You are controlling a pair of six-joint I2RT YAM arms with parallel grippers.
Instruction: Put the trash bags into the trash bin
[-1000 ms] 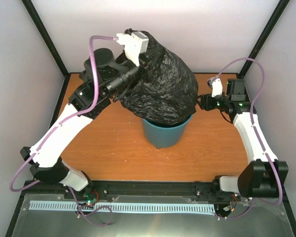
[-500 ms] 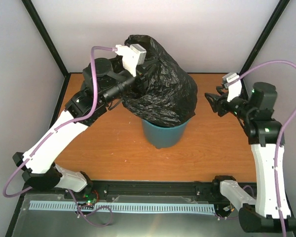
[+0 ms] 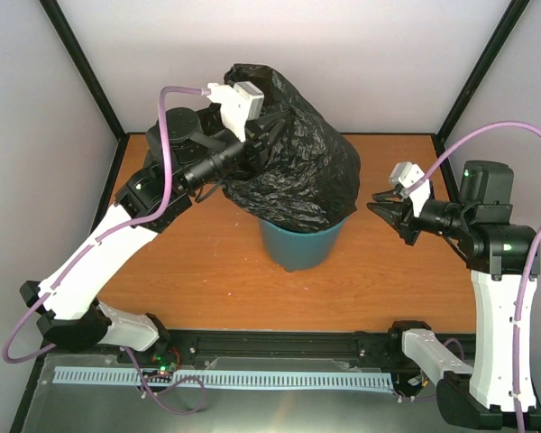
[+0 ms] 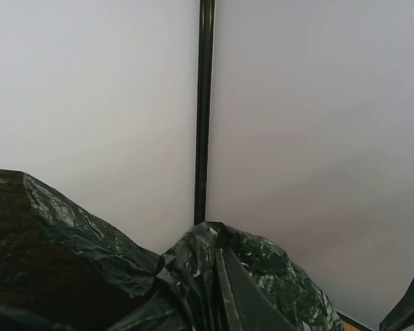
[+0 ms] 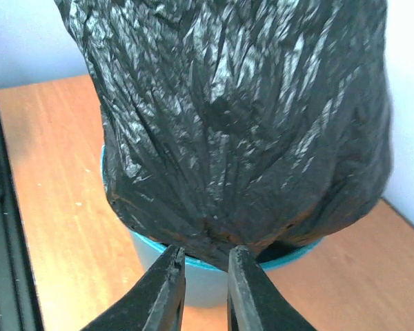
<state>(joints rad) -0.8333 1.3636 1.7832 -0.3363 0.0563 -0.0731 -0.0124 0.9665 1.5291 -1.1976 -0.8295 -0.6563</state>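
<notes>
The black trash bag (image 3: 298, 171) billows up out of the teal trash bin (image 3: 298, 245), with its lower end inside the rim. My left gripper (image 3: 263, 126) holds the bag's top at the upper left, shut on the film. In the left wrist view the bag (image 4: 55, 234) bunches around the fingers and hides all but part of one. My right gripper (image 3: 381, 206) hovers to the right of the bin, apart from the bag. Its jaws stand a narrow gap apart with nothing between them. In the right wrist view that gripper (image 5: 207, 252) points at the bin (image 5: 143, 254) below the bag (image 5: 234, 117).
The orange table (image 3: 189, 262) is walled by white panels and black frame posts (image 4: 204, 103). A black rail (image 5: 0, 207) runs along the table's edge in the right wrist view. The arm bases sit at the near edge.
My right arm has swung back from the bag and nearer the front, and its jaws have narrowed. The left gripper and the bag have shifted only slightly.
</notes>
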